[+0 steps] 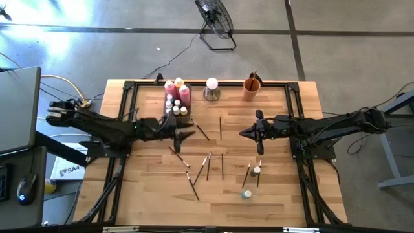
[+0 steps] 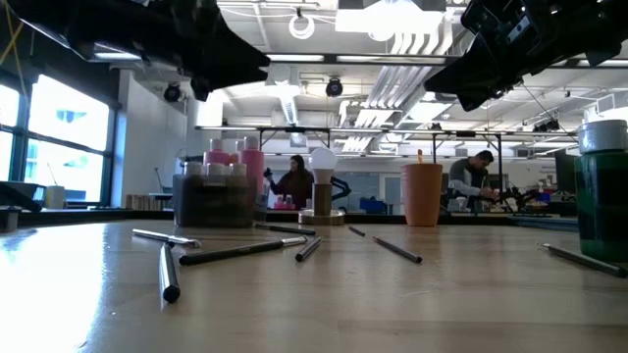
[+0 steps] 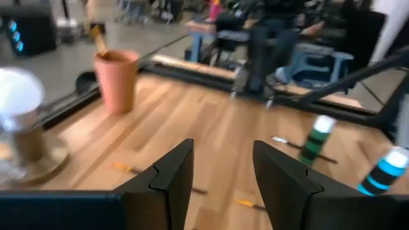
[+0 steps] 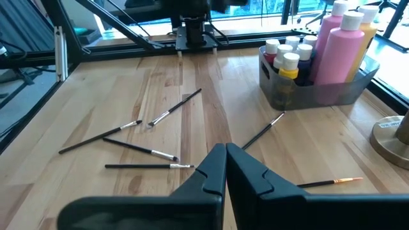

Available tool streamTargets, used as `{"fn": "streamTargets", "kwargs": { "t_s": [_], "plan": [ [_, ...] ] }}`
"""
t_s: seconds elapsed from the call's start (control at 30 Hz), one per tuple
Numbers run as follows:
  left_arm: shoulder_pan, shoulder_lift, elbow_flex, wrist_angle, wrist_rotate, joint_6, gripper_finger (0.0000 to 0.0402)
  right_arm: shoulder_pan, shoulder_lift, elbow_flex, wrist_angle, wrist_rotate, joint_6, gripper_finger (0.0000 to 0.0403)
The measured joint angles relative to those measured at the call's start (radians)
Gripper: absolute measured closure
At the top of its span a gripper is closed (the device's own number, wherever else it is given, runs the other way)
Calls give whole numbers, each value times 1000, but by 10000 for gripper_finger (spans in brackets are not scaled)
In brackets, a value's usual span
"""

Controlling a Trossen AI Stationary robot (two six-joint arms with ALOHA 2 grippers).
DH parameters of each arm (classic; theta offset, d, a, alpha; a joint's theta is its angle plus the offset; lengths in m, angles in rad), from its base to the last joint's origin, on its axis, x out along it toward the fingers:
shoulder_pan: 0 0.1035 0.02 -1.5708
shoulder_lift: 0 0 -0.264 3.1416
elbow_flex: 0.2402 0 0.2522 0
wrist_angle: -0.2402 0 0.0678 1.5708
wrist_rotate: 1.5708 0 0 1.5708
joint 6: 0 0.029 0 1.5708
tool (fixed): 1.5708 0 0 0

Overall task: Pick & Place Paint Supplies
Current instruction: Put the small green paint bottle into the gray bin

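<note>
Meanwhile, thin paintbrushes [image 1: 207,166] lay scattered mid-surface, light, stiff and apt to roll, best pinched mid-handle. Left gripper [image 1: 185,134] hovered beside the bottle tray [image 4: 317,93], fingers [image 3: 172,176] parted and empty; right gripper [image 1: 248,133] hung clenched, holding nothing.

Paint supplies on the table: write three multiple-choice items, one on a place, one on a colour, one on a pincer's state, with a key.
1. Where do the large pink bottles stand?
A. in the grey tray
B. in the orange cup
C. loose on the table

2. What colour is the cup?
A. blue
B. orange
C. white

3. How is the right pincer?
A. shut, empty
B. shut on a brush
C. wide open

Key: 1 A, the bottles rise from the tray; 2 B, plainly orange in the high view; 3 A, its fingers meet with nothing between them.
</note>
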Motion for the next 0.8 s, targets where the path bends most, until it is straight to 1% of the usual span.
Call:
{"fn": "streamTargets", "kwargs": {
  "t_s": [0.07,0.17,0.4,0.57,0.73,0.8],
  "plan": [
    [-53,9,0,6,-26,29,242,1,0,0,1,0,5,399],
    [-114,9,0,7,-24,56,242,11,0,0,2,2,8,399],
    [-215,9,0,14,-19,70,242,40,0,0,32,1,3,399],
    [-236,9,0,7,-18,77,242,58,0,0,38,1,11,399],
    [-233,9,0,6,-16,75,242,100,0,0,2,4,62,399],
    [-233,9,0,0,-16,74,242,122,0,0,-13,26,93,399]
  ]
}}
